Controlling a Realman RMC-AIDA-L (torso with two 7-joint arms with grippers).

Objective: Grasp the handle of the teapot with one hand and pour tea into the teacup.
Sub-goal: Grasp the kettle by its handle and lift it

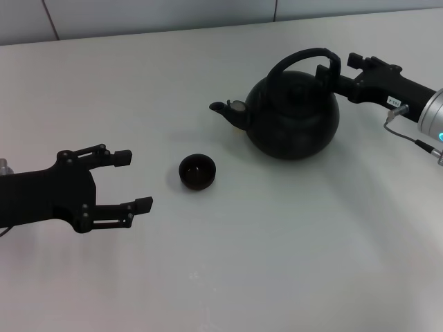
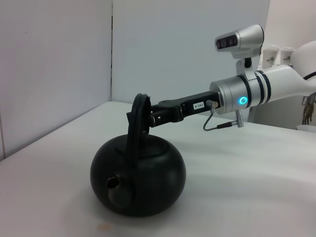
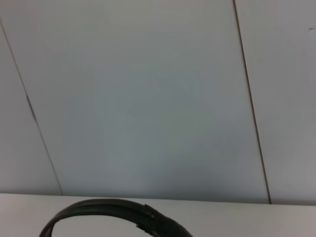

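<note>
Small white label with dark print on the black body of the right gripper [image 1: 327, 71], characters too small to read; same label seen in the left wrist view, likewise illegible

Right gripper [image 2: 140, 118] at the thick black arched hoop handle [image 1: 301, 59] of the large round matte-black teapot [image 1: 294, 114], fingers set on either side of the hoop at its rear end; whether clamped tight or only around it cannot be told. Glowing blue ring on the silver-grey wrist behind it

Teapot resting upright on the white table [image 1: 228, 277], short spout [image 1: 223, 111] directed toward the robot's left. Handle arc [image 3: 113, 212] at the lower edge of the right wrist view

Tiny round black handleless teacup [image 1: 197, 171] on the table, near the spout, apart from the pot

Left gripper [image 1: 135, 181] raised over the table, well apart from the cup, fingers spread wide, holding nothing
</note>
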